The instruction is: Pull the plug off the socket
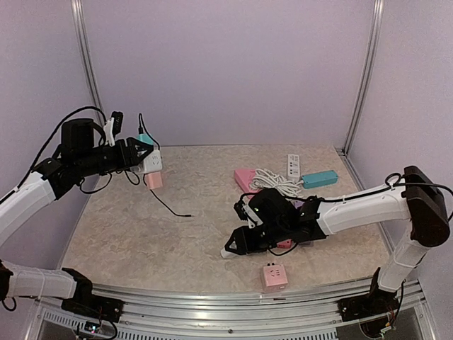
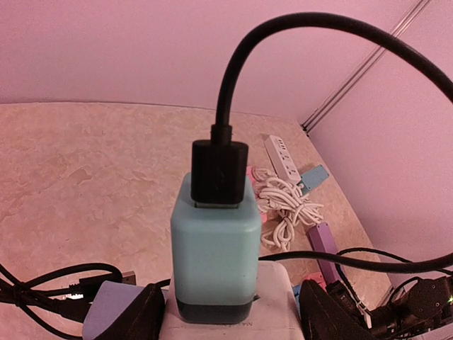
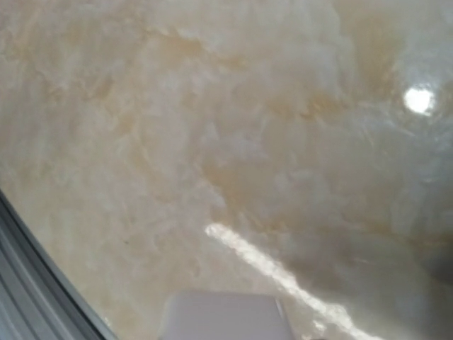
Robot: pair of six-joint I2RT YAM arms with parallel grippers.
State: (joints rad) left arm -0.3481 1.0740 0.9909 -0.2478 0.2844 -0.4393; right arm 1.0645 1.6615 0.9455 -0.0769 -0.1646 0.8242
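Observation:
A teal plug (image 2: 214,248) with a black cable (image 2: 226,92) in its top sits in a white socket block (image 2: 279,312). My left gripper (image 2: 233,315) is shut on that block, one dark finger on each side, and holds it raised at the table's back left (image 1: 150,163). The teal plug (image 1: 145,138) points up there. My right gripper (image 1: 237,246) is low over the table's front middle, with a white block (image 1: 228,252) at its tip. In the right wrist view this white block (image 3: 223,317) shows at the bottom edge and the fingers are hidden.
A pink block (image 1: 154,179) with a thin black lead hangs under the left gripper. At the back right are a pink strip (image 1: 245,177), coiled white cord (image 1: 274,181), a white strip (image 1: 293,165) and a teal strip (image 1: 320,178). A pink socket (image 1: 274,275) sits near the front rail.

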